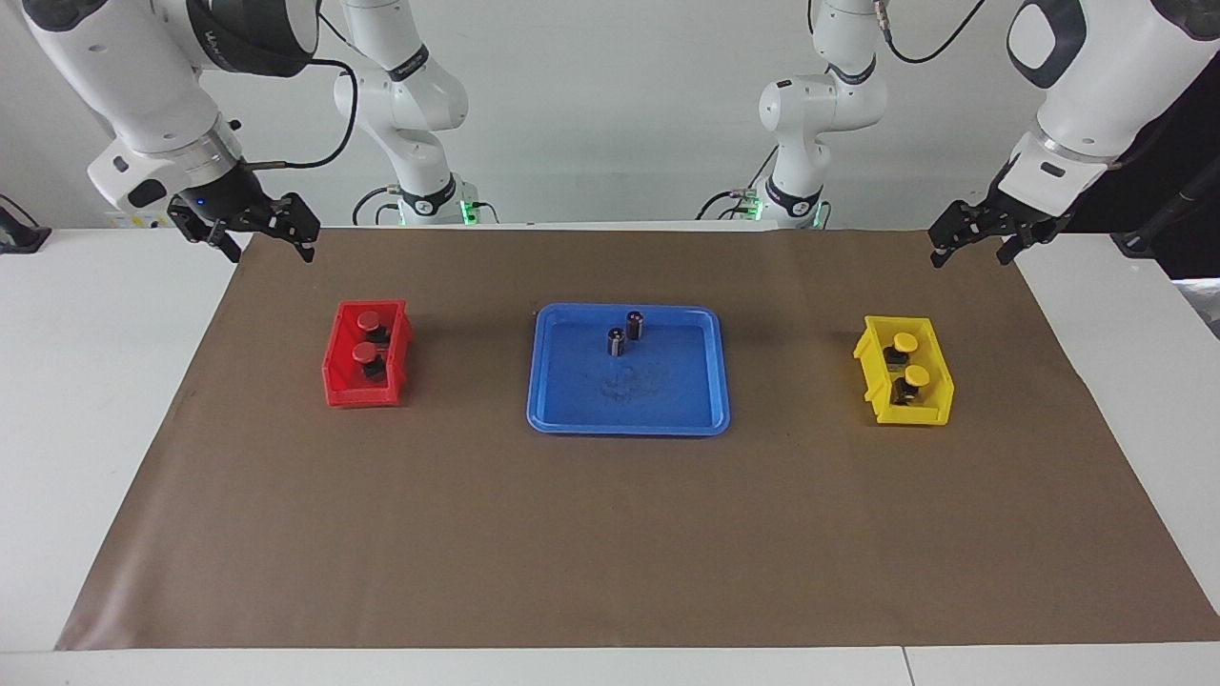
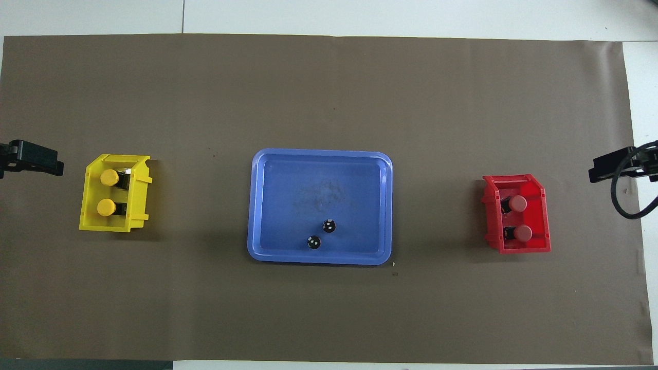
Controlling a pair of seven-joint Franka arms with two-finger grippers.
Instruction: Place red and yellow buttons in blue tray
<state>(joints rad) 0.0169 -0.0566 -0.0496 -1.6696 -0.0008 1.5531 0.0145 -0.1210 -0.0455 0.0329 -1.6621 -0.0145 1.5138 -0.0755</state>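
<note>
A white tabletop (image 1: 86, 400) carried a brown mat (image 1: 610, 534) in a plain white-walled room, and everything you needed was laid out on that mat in one row.

Your left claw (image 1: 982, 243) hung in the air over the mat's edge at its own end, fingers spread apart and holding nothing. Just below and forward of it sat the yellow bin (image 1: 904, 384), with both yellow buttons (image 1: 905, 342) lying inside, caps up. That looked like a sorted starting layout: each colour parked by the arm best placed to fetch it.

Your right claw (image 1: 255, 229) mirrored this over the other end, also parted and empty. The red bin (image 1: 367, 354) sat close beneath and forward of it, holding the two red buttons (image 1: 369, 323).

The blue tray (image 1: 572, 414) lay midway between the two claws, well apart from each, so either arm could likely reach it. Two small dark cylinders (image 1: 625, 333) stood upright in the part of the tray nearest the robots, leaving most of its floor bare.

No button was in the tray yet, so I judge the task not begun.
</note>
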